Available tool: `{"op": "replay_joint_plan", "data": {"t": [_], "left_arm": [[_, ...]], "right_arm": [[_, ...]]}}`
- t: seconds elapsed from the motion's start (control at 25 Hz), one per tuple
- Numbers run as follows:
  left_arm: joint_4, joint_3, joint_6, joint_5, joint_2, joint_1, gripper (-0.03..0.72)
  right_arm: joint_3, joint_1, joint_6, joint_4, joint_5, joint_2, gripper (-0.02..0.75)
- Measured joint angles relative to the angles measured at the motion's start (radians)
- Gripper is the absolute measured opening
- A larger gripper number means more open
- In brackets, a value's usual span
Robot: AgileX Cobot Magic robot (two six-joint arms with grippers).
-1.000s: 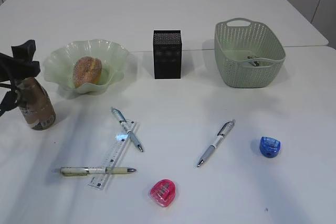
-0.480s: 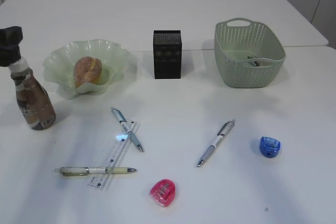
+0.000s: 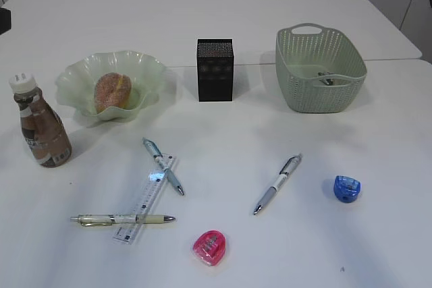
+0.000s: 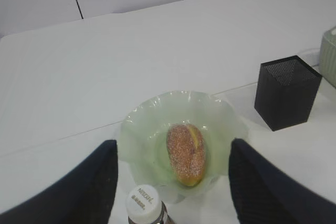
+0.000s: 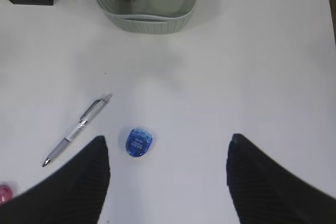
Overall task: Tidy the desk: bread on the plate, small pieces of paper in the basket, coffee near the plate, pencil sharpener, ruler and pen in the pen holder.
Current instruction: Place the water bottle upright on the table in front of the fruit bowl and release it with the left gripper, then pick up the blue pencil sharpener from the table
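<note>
The bread lies in the ruffled green plate. The coffee stands upright just left of the plate, with nothing gripping it. My left gripper is open, high above the bottle's white cap and the bread. The black pen holder stands mid-desk. Paper pieces lie in the basket. The clear ruler lies under two pens. A third pen lies right of centre. My right gripper hangs open above the desk near the blue sharpener.
A pink pencil sharpener lies near the front edge of the desk and the blue one at the right. A seam crosses the desk behind the pen holder. Only a dark sliver of the left arm shows at the exterior view's left edge.
My left gripper has let go of the coffee and lifted up and away to the left, almost out of the exterior view. The bottle stays standing by the plate. The right side is unchanged.
</note>
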Motion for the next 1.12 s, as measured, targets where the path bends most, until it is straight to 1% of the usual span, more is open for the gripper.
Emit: {"op": "replay_joint_plan", "data": {"t": [0.16,0.2,0.28,0.36,0.44,0.52,0.6,0.72,0.84,1.0,1.12], "left_arm": [[0.11,-0.082,0.002,0.179,-0.067,0.0,0.467],[0.146,-0.102,0.002,0.218,-0.083,0.0,0.466],[0.223,-0.136,0.002,0.298,-0.108,0.0,0.466],[0.3,-0.168,0.003,0.41,-0.125,0.0,0.466],[0.321,-0.199,0.005,0.524,-0.135,0.0,0.466],[0.302,-0.219,-0.006,0.62,-0.143,0.0,0.466],[0.26,-0.231,-0.013,0.704,-0.149,0.0,0.466],[0.199,-0.241,-0.036,0.802,-0.154,0.0,0.466],[0.164,-0.243,-0.076,0.878,-0.154,0.0,0.466],[0.151,-0.243,-0.141,0.998,-0.154,0.0,0.466],[0.149,-0.243,-0.203,1.072,-0.154,0.0,0.466]], "right_arm": [[0.0,0.0,0.0,0.06,0.0,0.0,0.546],[0.0,0.0,0.0,0.06,0.0,0.0,0.546],[0.0,0.0,-0.011,0.096,0.0,0.0,0.546],[0.0,0.0,-0.011,0.096,0.0,0.0,0.546],[0.0,0.0,-0.015,0.122,0.0,0.0,0.546],[0.0,0.0,-0.017,0.134,0.0,0.0,0.546],[0.0,0.0,-0.018,0.149,0.0,0.0,0.545],[0.0,0.0,-0.022,0.176,0.0,0.0,0.545],[0.005,0.0,-0.024,0.188,0.0,-0.001,0.545],[0.064,0.0,-0.025,0.2,0.0,-0.003,0.546],[0.156,0.0,-0.029,0.204,0.0,-0.003,0.546]]}}
